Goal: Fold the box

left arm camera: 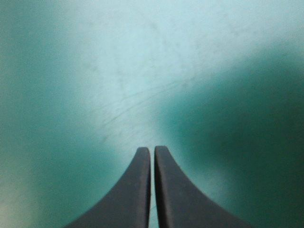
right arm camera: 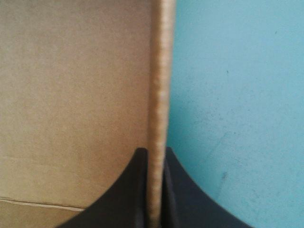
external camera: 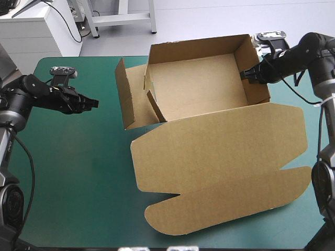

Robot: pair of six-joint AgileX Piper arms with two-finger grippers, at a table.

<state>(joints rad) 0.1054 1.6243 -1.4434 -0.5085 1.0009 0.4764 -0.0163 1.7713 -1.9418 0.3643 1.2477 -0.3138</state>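
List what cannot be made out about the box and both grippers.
1. Right wrist view: the box wall in the right gripper is blurred; the rest is cut off.
2. Left wrist view: box out of frame; only cover ahead of the shut left gripper.
3. High view: the lid hides the cover under it.

A lab, judging by the teal-green table (external camera: 78,183) and white cabinet (external camera: 31,34).

Pale grey floor (external camera: 209,21) beyond the teal-green table (external camera: 78,183), white cabinet (external camera: 31,31) far left, grey frame (external camera: 152,15) beside it.
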